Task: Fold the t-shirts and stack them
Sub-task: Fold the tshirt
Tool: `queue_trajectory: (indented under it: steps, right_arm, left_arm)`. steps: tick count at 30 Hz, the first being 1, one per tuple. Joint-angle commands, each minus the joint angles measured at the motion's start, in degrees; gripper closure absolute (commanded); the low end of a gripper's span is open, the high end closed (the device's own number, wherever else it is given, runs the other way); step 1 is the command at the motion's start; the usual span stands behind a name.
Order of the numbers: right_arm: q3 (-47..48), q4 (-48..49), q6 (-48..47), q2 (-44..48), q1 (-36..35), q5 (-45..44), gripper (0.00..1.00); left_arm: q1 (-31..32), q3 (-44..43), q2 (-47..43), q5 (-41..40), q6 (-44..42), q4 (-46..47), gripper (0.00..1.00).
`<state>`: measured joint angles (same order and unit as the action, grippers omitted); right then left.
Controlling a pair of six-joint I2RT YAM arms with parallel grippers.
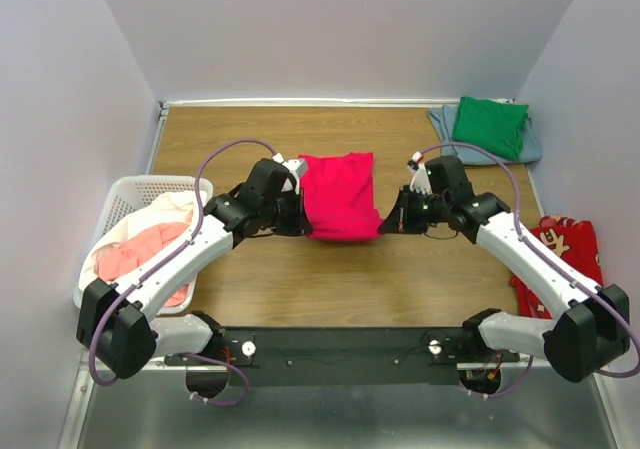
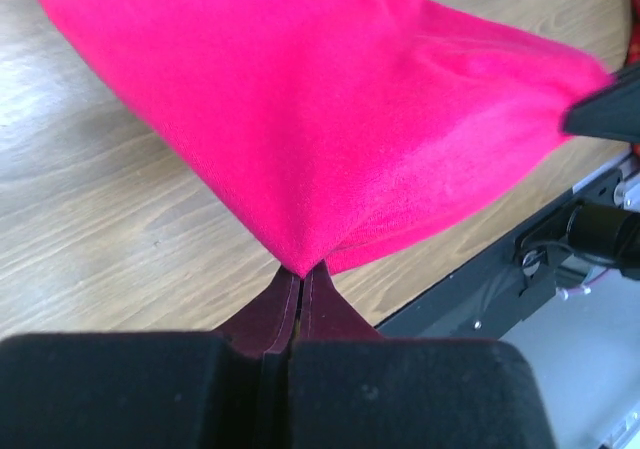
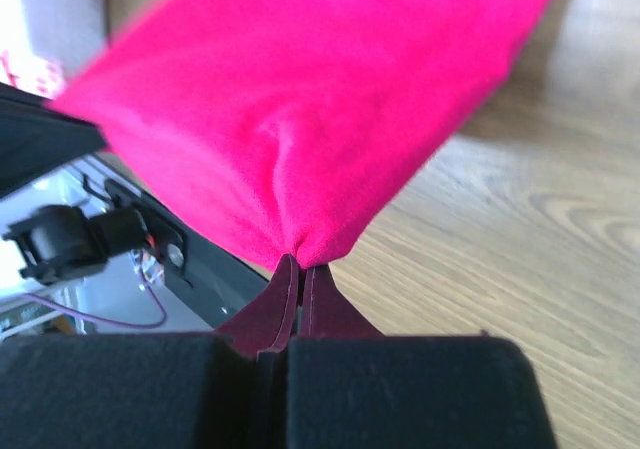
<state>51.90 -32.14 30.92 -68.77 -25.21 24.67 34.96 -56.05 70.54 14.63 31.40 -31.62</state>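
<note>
Clamping left pincer (image 2: 302, 274): jaws pressed together on the near-left corner of the crimson-pink soft cloth t-shirt (image 2: 330, 99), with the cloth bunched to a point at the tips.
Right pincer (image 3: 300, 264): jaws pressed together on the near-right corner of the same t-shirt, which is pinched to a point in the same way.
Crimson-pink t-shirt: spread between the two pincers at mid-bench. Its near edge is held off the brown wood-grain bench (image 1: 300, 294) and throws a shadow on the wood. Whether the far edge rests on the bench cannot be told.
Folded pile: a dark green folded cloth t-shirt (image 1: 490, 126) lies on top of a grey-blue folded cloth t-shirt (image 1: 438, 121) at the far right corner of the bench, well apart from the right pincer.
Basket: a white plastic lattice basket (image 1: 130, 187) sits at the left edge, with a salmon-pink cloth (image 1: 130, 261) and a white cloth (image 1: 172, 209) heaped loosely inside.
Right edge: a red patterned cloth (image 1: 565, 244) lies beside the right arm and is partly hidden by it.
</note>
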Motion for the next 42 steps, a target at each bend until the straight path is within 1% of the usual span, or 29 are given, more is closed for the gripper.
queue_trajectory:
  steps: [1, 3, 5, 6, 8, 12, 16, 19, 20, 24, 30, 32, 33, 37, 41, 42]
  right_arm:
    - [8.46, -5.21, -2.08, -0.92, -0.19, -4.18, 0.99]
    - [10.76, -5.21, -2.79, -3.02, -0.19, -6.89, 0.99]
    - [14.36, -5.13, -3.75, -5.91, -0.10, -8.57, 0.99]
    - [15.59, -5.12, -4.45, -7.07, -0.19, -10.50, 0.99]
    - [18.22, -5.04, -5.51, -9.61, -0.19, -11.39, 0.99]
    - [20.86, -2.67, -8.06, -16.63, -0.19, -13.32, 0.99]
    - [23.86, -0.12, -9.47, -21.65, 0.16, -15.87, 0.99]
    - [27.45, 1.73, -10.00, -25.08, 0.86, -17.02, 0.99]
    - [28.77, 1.99, -10.09, -27.79, 1.21, -17.37, 0.99]
    - [34.84, 2.87, -10.96, -34.92, 1.66, -17.28, 0.99]
    - [44.15, 2.87, -12.11, -44.50, 2.36, -17.81, 0.99]
    - [46.44, 2.96, -12.20, -47.14, 2.89, -17.63, 0.99]
    - [48.54, 2.96, -12.37, -48.29, 2.89, -17.63, 0.99]
    - [54.00, 2.87, -12.11, -55.74, 3.33, -17.55, 0.99]
    - [58.31, 2.96, -11.58, -60.15, 4.12, -17.46, 0.99]
    - [58.92, 2.96, -11.49, -60.60, 4.38, -17.89, 0.99]
  left_arm:
    - [-0.07, -2.74, -0.24, -4.87, 0.60, -4.77, 1.00]
    - [-0.07, -4.32, 0.21, -6.71, 0.86, -5.29, 1.00]
    - [-0.07, -5.99, 1.26, -12.06, 1.91, -6.44, 1.00]
    - [-0.07, -7.74, 1.96, -13.30, 1.83, -6.53, 1.00]
    - [-0.16, -9.51, 4.77, -16.02, 1.65, -6.44, 1.00]
    - [-0.16, -14.94, 11.44, -18.06, 0.60, -6.00, 1.00]
    - [-0.51, -19.53, 18.38, -21.66, -0.19, -6.26, 1.00]
    - [-1.38, -21.20, 21.29, -22.98, -0.19, -5.39, 1.00]
    - [-1.82, -21.64, 22.00, -23.59, -0.20, -5.21, 1.00]
    - [-3.58, -26.72, 26.22, -25.79, -1.86, -5.47, 1.00]
    - [-6.30, -33.93, 33.16, -26.15, -5.28, -4.42, 1.00]
    - [-7.89, -36.48, 36.85, -25.62, -6.34, -4.59, 1.00]
    - [-8.32, -39.28, 38.16, -25.45, -7.31, -4.77, 1.00]
    - [-10.00, -45.36, 45.80, -23.96, -9.33, -5.03, 1.00]
    - [-11.31, -52.56, 52.49, -21.67, -11.70, -5.91, 1.00]
    - [-11.40, -55.63, 53.72, -20.97, -12.32, -6.17, 1.00]
